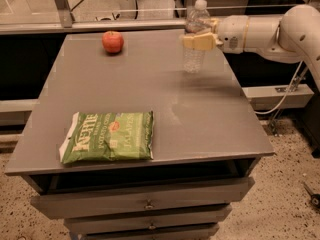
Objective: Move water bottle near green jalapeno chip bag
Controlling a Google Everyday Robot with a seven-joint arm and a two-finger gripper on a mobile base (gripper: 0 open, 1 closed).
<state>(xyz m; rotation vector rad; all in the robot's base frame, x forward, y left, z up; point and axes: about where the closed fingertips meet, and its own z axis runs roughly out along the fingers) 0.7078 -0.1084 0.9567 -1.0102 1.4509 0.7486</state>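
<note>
The water bottle [194,54] is clear with a white cap and hangs upright a little above the far right part of the grey table [150,91]. My gripper [199,39] reaches in from the right and is shut on the bottle's upper body, its cream fingers [200,41] wrapped around it. The green jalapeno chip bag [107,137] lies flat near the table's front left edge, far from the bottle.
A red apple [113,41] sits at the far left of the table. Drawers [145,204] are under the table front. A rail [100,24] runs behind the table. A cable [280,101] hangs at the right.
</note>
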